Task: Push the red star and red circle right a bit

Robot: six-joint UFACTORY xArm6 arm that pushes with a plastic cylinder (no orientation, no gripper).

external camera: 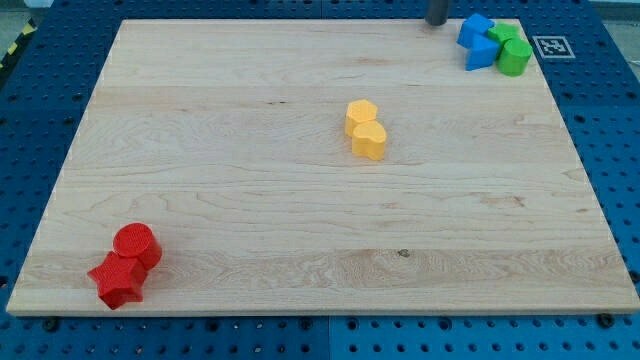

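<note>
The red circle [137, 245] sits near the board's bottom left corner, with the red star [118, 281] touching it just below and to its left. My tip [437, 22] shows as a dark rod end at the view's top edge, right of centre, far from both red blocks and just left of the blue blocks.
A yellow hexagon [361, 115] and a yellow heart-like block [370, 141] touch near the board's middle. At the top right corner sit two blue blocks [478, 44] and two green blocks [513, 52], clustered together. The wooden board [300, 220] lies on a blue pegboard table.
</note>
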